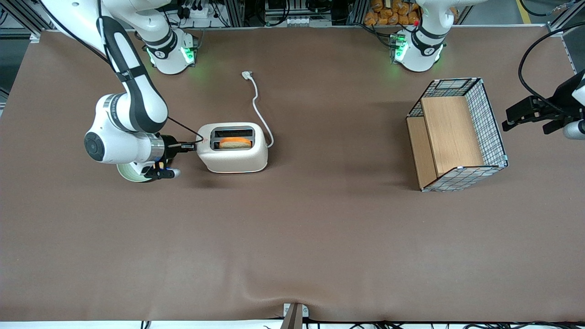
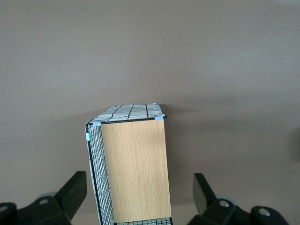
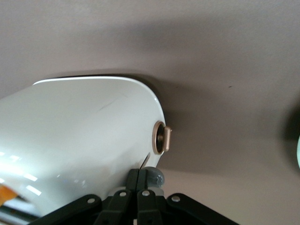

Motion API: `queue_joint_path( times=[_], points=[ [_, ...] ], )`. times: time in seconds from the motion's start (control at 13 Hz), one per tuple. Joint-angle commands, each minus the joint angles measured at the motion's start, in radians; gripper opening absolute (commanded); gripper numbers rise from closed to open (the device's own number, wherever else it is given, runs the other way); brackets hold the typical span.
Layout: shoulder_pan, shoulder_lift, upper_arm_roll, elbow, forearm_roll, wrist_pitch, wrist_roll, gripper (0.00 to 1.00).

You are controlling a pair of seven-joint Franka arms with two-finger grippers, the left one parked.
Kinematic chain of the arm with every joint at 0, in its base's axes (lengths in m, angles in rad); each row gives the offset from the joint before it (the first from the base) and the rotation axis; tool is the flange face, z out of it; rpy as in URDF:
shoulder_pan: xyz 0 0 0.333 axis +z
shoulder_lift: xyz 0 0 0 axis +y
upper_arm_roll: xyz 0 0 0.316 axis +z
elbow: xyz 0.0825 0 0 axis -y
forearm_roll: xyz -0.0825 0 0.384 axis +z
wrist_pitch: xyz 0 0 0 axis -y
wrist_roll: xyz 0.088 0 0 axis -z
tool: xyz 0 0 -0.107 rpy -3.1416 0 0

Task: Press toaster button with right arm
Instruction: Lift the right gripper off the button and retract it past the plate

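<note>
The cream-white toaster (image 1: 233, 153) stands on the brown table with a slice of toast (image 1: 235, 143) in the slot nearer the front camera. Its white cord (image 1: 257, 103) trails away from the camera. My right arm (image 1: 123, 137) reaches in sideways. Its gripper (image 1: 191, 146) is shut and its tip is at the toaster's narrow end, by the red mark. In the right wrist view the closed fingertips (image 3: 138, 174) lie against the toaster's body (image 3: 79, 136), right beside the grey toaster button (image 3: 154, 177). A round beige knob (image 3: 163, 138) sticks out of the same end just above the button.
A wire basket with wooden panels (image 1: 457, 135) lies toward the parked arm's end of the table; it also shows in the left wrist view (image 2: 133, 164). A pale green round object (image 1: 129, 173) sits under my right wrist.
</note>
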Motion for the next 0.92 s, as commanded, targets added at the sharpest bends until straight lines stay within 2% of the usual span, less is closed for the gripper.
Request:
queue_joint_path(
  times=[0.0,0.31,0.46,0.54,0.62,0.69,0.85],
  points=[
    [-0.023,-0.010,-0.003,0.072,0.026,-0.114,0.010,0.00],
    [-0.066,-0.010,-0.014,0.188,0.011,-0.284,0.015,0.00],
    [-0.072,-0.010,-0.014,0.262,-0.036,-0.355,0.073,0.00],
    [-0.072,-0.010,-0.011,0.315,-0.076,-0.399,0.111,0.24],
    [-0.071,-0.009,-0.011,0.375,-0.111,-0.448,0.153,0.85],
    [-0.072,-0.007,-0.011,0.426,-0.138,-0.488,0.167,1.00],
    [-0.079,-0.007,-0.012,0.509,-0.168,-0.544,0.168,1.00]
  ],
)
